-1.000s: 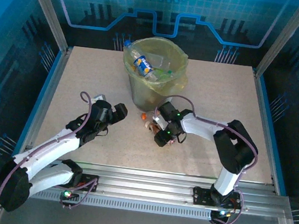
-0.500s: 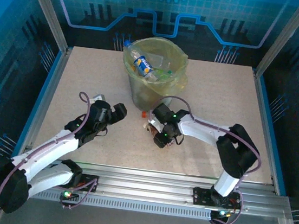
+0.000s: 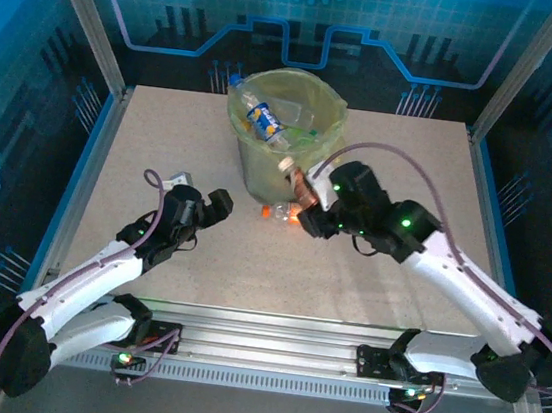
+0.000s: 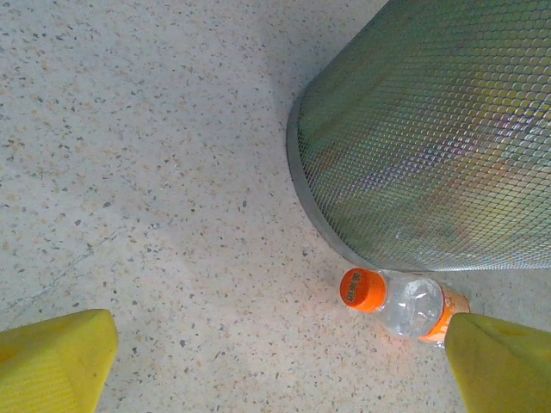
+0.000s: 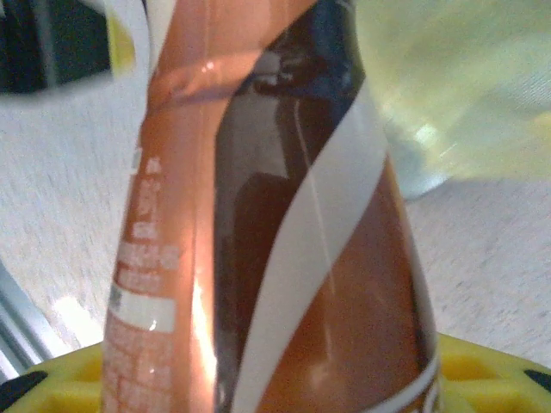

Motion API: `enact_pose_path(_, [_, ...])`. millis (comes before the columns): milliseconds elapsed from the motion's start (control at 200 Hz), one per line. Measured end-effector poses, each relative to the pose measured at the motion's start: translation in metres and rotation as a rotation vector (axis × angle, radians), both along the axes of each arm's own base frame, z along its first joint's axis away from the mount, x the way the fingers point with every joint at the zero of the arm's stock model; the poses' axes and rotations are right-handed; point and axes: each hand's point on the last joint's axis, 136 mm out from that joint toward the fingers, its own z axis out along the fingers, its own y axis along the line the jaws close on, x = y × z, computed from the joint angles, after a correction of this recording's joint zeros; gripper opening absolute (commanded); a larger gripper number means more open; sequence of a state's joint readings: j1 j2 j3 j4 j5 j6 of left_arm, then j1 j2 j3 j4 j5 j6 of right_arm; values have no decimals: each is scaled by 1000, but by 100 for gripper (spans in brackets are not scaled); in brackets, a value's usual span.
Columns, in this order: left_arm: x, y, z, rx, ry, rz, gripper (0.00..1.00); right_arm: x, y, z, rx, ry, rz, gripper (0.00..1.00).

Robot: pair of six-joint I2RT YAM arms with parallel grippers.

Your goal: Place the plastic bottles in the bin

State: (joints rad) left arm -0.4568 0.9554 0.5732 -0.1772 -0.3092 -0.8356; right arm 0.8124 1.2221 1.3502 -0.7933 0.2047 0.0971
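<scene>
Because the right hand (image 3: 309,203) is clenched around the copper-labelled bottle (image 3: 297,182), the coming move turns on how that bottle stands to the bin (image 3: 253,169). It is held off the counter (image 3: 163,142), just beside the bin's near wall and below its rim. Its long axis runs up and out of the hand, with the top end leaning toward the bin. The mouth of the bin lies above and beyond it, so I judge that the bottle must rise over the rim before it can be let go.

In the right wrist view the copper-labelled bottle (image 5: 275,224) is smooth and glossy. It tapers upward and is wrapped in a copper-brown label with a white swirl.

The bin is a round tub of fine grey metal mesh, lined with a translucent yellow-green bag (image 3: 332,123). A blue-labelled bottle (image 3: 264,120) lies inside among other clear ones.

An orange-capped bottle (image 4: 398,301) of clear ribbed plastic lies on its side on the speckled, stone-like counter, at the foot of the bin. Its long axis runs roughly along the bin's base, and the cap points away from the wall's curve. The left hand (image 3: 205,210) is near the bin's base, released and spread wide. One of its yellow fingers (image 4: 504,366) lines up with that bottle in the left wrist view, so the left arm seems the better placed for it.
</scene>
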Motion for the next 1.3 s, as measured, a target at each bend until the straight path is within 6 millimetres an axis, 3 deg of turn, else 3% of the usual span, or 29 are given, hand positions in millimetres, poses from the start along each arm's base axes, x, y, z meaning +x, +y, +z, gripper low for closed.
enact_pose_path(85, [0, 0, 0, 3, -1, -2, 99, 7, -7, 47, 84, -80, -62, 47])
enact_pose_path(210, [0, 0, 1, 4, -4, -4, 99, 21, -16, 95, 178, -162, -139, 48])
enact_pose_path(345, [1, 0, -1, 5, 0, -3, 99, 48, -22, 130, 261, -213, -230, 48])
enact_pose_path(445, [2, -1, -1, 6, 1, -3, 99, 78, -22, 142, 303, -229, -305, 48])
enact_pose_path(630, [3, -2, 0, 0, -6, -6, 99, 130, -8, 126, 312, -194, -405, 47])
enact_pose_path(845, [4, -2, 1, -2, -12, -7, 99, 178, 5, 100, 311, -145, -498, 47])
enact_pose_path(1125, [3, -3, 1, 7, -13, -20, 99, 213, 20, 71, 281, -105, -561, 49])
enact_pose_path(1300, [3, -3, 1, 7, -13, -22, 99, 219, 18, 49, 232, -74, -598, 51])
